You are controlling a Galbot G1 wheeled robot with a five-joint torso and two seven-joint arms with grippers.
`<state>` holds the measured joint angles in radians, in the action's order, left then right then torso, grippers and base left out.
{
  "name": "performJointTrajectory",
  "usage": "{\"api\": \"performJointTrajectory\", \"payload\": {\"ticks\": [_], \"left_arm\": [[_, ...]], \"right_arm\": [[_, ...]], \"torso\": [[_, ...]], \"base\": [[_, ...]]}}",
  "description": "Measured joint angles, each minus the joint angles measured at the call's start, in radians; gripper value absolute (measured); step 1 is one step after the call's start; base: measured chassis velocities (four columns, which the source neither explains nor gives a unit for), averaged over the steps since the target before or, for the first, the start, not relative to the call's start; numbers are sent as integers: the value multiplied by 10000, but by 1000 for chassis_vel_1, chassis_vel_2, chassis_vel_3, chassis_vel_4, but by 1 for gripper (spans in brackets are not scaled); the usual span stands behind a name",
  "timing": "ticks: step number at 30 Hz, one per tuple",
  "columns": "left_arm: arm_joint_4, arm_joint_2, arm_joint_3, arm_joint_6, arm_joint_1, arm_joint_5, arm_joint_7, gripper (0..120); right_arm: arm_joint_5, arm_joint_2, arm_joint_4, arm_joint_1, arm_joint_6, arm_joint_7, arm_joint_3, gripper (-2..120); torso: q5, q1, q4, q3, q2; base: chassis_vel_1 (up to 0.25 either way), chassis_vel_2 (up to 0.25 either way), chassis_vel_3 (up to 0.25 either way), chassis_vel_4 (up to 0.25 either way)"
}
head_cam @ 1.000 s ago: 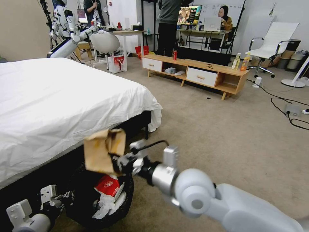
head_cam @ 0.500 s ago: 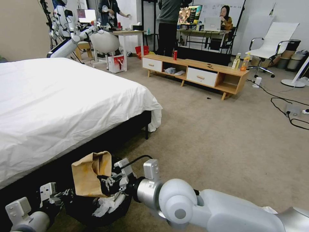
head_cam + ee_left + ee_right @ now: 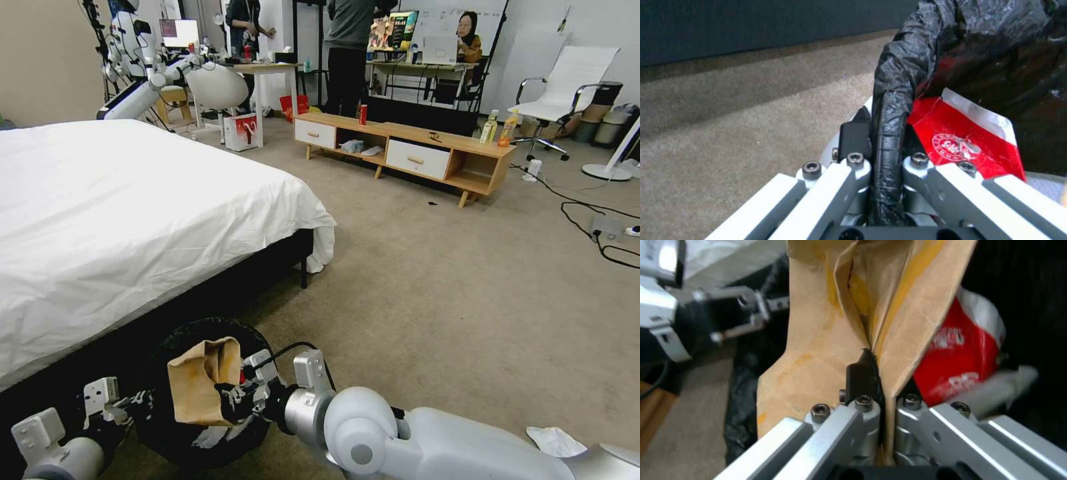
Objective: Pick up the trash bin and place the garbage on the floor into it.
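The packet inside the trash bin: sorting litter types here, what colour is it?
Red with a white logo; the packet shows best in the left wrist view.

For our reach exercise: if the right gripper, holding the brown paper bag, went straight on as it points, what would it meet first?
Probably the red snack packet lying inside the trash bin; depth is unclear.

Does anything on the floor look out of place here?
Yes: a crumpled white tissue lies loose on the carpet beside the robot's right arm, away from the trash bin.

One trash bin (image 3: pixel 167 427), two grippers.
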<state>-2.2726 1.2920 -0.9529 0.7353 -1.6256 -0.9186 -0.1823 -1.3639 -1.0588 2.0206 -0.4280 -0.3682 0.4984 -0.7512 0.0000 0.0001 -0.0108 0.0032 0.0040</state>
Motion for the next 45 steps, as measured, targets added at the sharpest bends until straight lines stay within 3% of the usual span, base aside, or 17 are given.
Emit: {"api": "performJointTrajectory", "payload": {"ticks": [5,10,11,24,26,29,32,45], "left_arm": [[-41,44,13,-1,-23,13,5,3],[-43,77,16,0,-43,39,12,3],[-44,100,16,0,-56,51,19,3],[11,133,10,1,-67,80,60,3],[86,127,-2,0,-57,101,62,3],[103,122,-1,0,-50,99,68,3],[162,113,-3,0,-32,106,70,3],[175,139,-52,0,-47,179,98,3]], "right_arm": [[131,11,-7,-162,-60,198,0,0],[196,24,-13,-220,-81,265,26,12],[204,46,-18,-240,-103,298,59,20],[268,125,71,-353,-165,348,302,64],[257,188,187,-353,-183,371,438,77],[245,204,262,-354,-190,367,502,82],[239,239,536,-386,-202,388,852,97],[517,572,1471,-537,75,-64,2831,100]], "torso": [[0,0,0,0,0],[0,0,0,0,0],[0,0,0,0,0],[0,0,0,0,0],[1,0,0,0,0],[0,0,0,0,0],[1,0,0,0,-1],[1,0,0,0,0]], "base": [[0,0,0,0],[0,0,0,0],[0,0,0,0],[0,0,0,0],[0,0,0,0],[0,0,0,0],[0,0,0,0],[0,0,0,0]]}}
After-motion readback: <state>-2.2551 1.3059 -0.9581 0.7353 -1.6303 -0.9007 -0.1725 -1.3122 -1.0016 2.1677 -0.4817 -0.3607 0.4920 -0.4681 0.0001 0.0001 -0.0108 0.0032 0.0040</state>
